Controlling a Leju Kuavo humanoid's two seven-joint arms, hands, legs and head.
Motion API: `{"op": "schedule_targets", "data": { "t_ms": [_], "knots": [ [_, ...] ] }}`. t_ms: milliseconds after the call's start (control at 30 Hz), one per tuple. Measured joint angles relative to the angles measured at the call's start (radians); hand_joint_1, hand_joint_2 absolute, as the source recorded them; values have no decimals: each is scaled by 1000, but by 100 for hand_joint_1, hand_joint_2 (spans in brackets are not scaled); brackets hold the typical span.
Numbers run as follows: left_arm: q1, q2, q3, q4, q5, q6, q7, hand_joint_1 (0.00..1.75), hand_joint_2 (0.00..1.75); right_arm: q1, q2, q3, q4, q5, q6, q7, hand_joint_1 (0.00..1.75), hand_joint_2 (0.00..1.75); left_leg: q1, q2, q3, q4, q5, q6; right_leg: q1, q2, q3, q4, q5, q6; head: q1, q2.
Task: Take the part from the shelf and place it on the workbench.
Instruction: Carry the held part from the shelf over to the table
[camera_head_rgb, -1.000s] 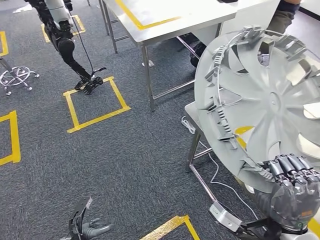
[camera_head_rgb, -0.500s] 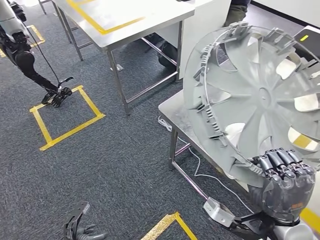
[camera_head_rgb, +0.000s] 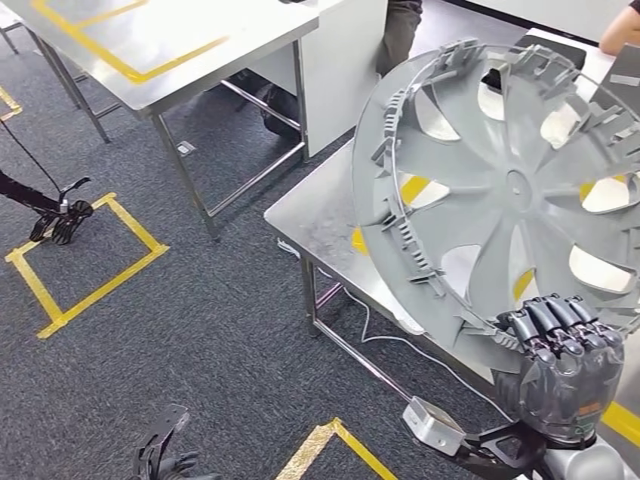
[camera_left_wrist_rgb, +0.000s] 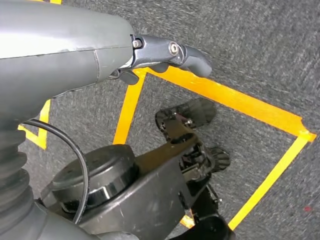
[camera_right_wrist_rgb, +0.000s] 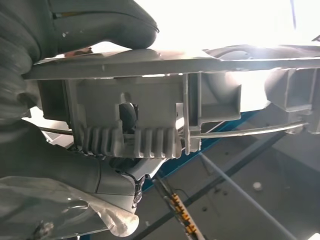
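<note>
The part is a large grey wheel cover (camera_head_rgb: 513, 190) with ribbed clips around its rim. My right hand (camera_head_rgb: 566, 365) grips it at its lower edge and holds it upright, tilted over the steel workbench (camera_head_rgb: 321, 215). The cover hides much of the bench top. In the right wrist view the cover's rim (camera_right_wrist_rgb: 151, 120) lies clamped under my thumb (camera_right_wrist_rgb: 109, 25). My left hand (camera_head_rgb: 162, 458) hangs low beside me over the carpet with nothing in it. The left wrist view shows that left hand (camera_left_wrist_rgb: 162, 50) with its fingers apart above yellow floor tape.
A second steel table (camera_head_rgb: 189, 40) stands at the back left. A person's legs (camera_head_rgb: 400, 25) show behind the bench and a person's arm (camera_head_rgb: 619, 30) at the far right. Another robot's foot (camera_head_rgb: 56, 220) rests in a yellow taped square. A cable lies under the bench.
The whole picture has slid left and down: the camera has turned toward the workbench, which now shows more of its top. The wheel cover stays in my right hand.
</note>
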Motion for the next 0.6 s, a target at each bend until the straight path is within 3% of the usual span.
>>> {"op": "schedule_targets", "data": {
  "t_ms": [67,133,167,200,233,300,367,433,500,533,600],
  "knots": [
    [-2,4,-5,-4,3,0,-1,0,175,-2,0,2,0,-3,0,1,175,175,5,-31,-17,50,-37,-9,-3,18,2,-2,2,-12,-2,0],
    [-2,8,-12,-7,8,0,-1,0,175,-4,0,4,2,-6,1,2,175,175,7,-73,-74,177,-102,-12,-3,37,3,-3,3,-19,-4,0],
    [0,10,-16,-7,9,0,-1,0,175,-5,0,5,3,-6,2,2,175,175,6,-81,-105,242,-127,-11,-2,49,3,-2,3,-21,-4,0],
    [2,12,-20,-7,11,1,-1,0,175,-5,0,6,4,-6,2,2,175,175,6,-84,-126,283,-134,-9,0,61,3,-2,3,-22,-4,0],
    [3,13,-24,-7,12,1,-1,0,175,-5,0,8,5,-7,2,2,175,175,6,-86,-131,286,-121,-6,1,75,4,-2,3,-22,-4,0],
    [2,16,-31,-10,17,1,-1,0,175,-5,0,11,7,-8,5,2,175,175,5,-103,-90,183,-48,5,2,102,6,-1,3,-22,-4,0],
    [1,22,-40,-13,27,3,-2,0,175,-7,0,15,7,-8,10,2,175,175,5,-147,-35,58,6,18,2,126,4,0,4,-19,-3,0],
    [0,29,-51,-15,39,6,-2,0,175,-10,0,18,7,-10,14,4,175,175,3,-168,-15,12,9,22,-3,148,-4,1,8,-10,-3,0],
    [-4,34,-63,-16,53,8,-5,0,175,-11,-1,20,7,-13,17,5,175,175,3,-149,-10,-1,11,24,-7,160,-13,0,10,2,-4,0],
    [-7,35,-69,-18,61,10,-7,0,175,-12,-1,20,7,-16,18,6,175,175,4,-139,-7,-8,14,27,-6,144,-20,7,3,7,-2,0],
    [-13,37,-83,-20,78,14,-13,0,175,-16,-2,21,8,-20,19,6,175,175,8,-115,-3,-19,19,34,-3,85,-58,79,-41,16,4,0]
  ]
}}
